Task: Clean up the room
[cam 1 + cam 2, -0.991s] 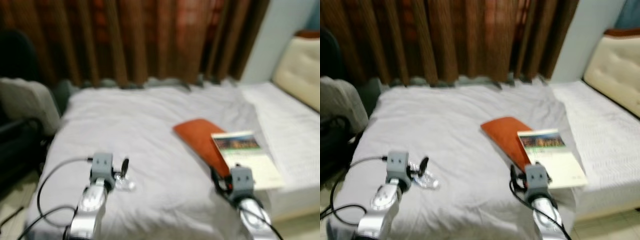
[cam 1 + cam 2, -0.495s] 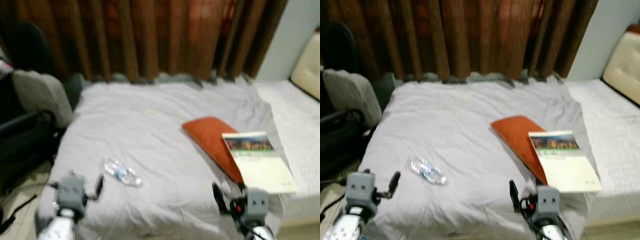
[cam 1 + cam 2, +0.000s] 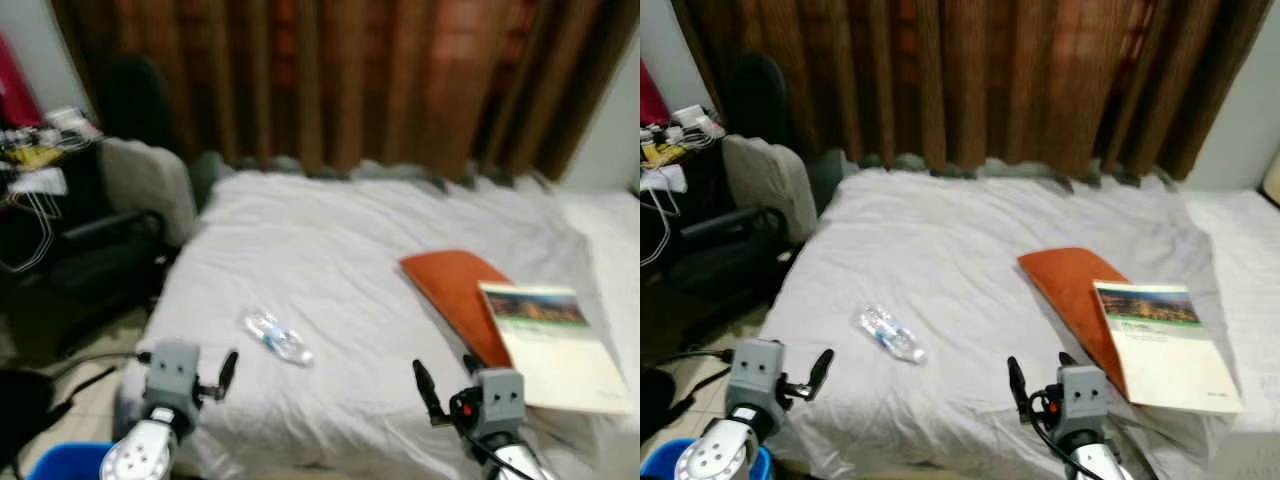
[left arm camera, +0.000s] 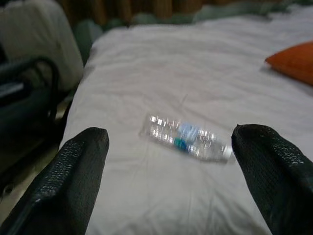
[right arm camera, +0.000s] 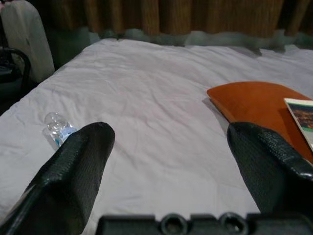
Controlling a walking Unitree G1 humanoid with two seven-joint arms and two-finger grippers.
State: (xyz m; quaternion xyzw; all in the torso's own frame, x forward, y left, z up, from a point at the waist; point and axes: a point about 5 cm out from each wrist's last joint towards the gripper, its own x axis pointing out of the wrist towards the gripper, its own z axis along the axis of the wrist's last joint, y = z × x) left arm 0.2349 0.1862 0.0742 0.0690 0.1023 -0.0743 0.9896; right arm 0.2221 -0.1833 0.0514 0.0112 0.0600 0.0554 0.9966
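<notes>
While both arms are raised at the near edge of the bed, the scene reads as follows.

Bed: white sheet [image 3: 970, 250], wrinkled, backed by brown curtains [image 3: 970, 80].
Task object: crushed clear plastic bottle [image 3: 889, 334] with a blue label, lying on its side on the sheet, toward the robot's left half of the bed, near the front edge.
Left gripper: [image 4: 168, 161] held low before the bed, in line with the bottle; jaws spread wide, nothing between them; bottle lies beyond the fingertips, not touched.
Right gripper: [image 5: 171, 147] held low at the front edge of the bed, aimed across the sheet; jaws spread wide, nothing held.
Orange cushion: [image 3: 1072, 290] flat on the robot's right half of the bed.
Book: [image 3: 1165, 345] light cover with a photo strip at the top, lying partly over the cushion's right edge.
Chair: [image 3: 750, 215] dark frame with a pale backrest, just beside the bed's left side.
Blue bin: [image 3: 65, 463] on the floor at the lower left, beside the left arm.
</notes>
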